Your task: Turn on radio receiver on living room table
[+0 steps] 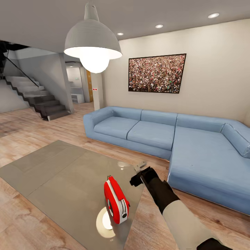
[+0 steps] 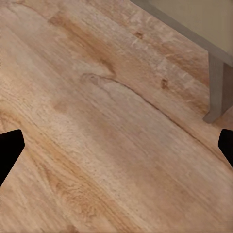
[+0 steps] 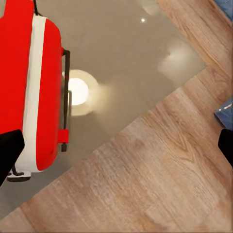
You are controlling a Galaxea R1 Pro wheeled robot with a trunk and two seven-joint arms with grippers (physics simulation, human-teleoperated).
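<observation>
The radio receiver (image 1: 116, 200) is seen standing upright on the table (image 1: 62, 180) near the table's corner closest to the robot, in the head view. Its red body, white edge band and thin loop handle are shown there, and a bright lamp reflection lies on the grey glossy surface just beside it. The right gripper (image 1: 140, 176) is held above the table edge, just beyond the radio and apart from it; its fingers are seen spread, with nothing between them.

In the right wrist view the radio receiver (image 3: 29, 92) is seen from close by, with its dark handle along one side. The gripper's two dark fingertips (image 3: 9, 150) are seen at opposite edges, wide apart. The table's corner and the wood floor (image 3: 145, 184) are also shown, with a sliver of blue at the edge.

The wider living room is given by the head view: a blue sectional sofa (image 1: 180, 139), a framed crowd picture (image 1: 157, 73), a grey dome pendant lamp (image 1: 92, 41) and a staircase (image 1: 34, 97).

In the left wrist view, wood floor (image 2: 97, 126) and a grey table leg (image 2: 219, 87) are shown, with the left gripper's fingertips (image 2: 8, 150) set wide apart.

No legible writing or brand is seen anywhere.
</observation>
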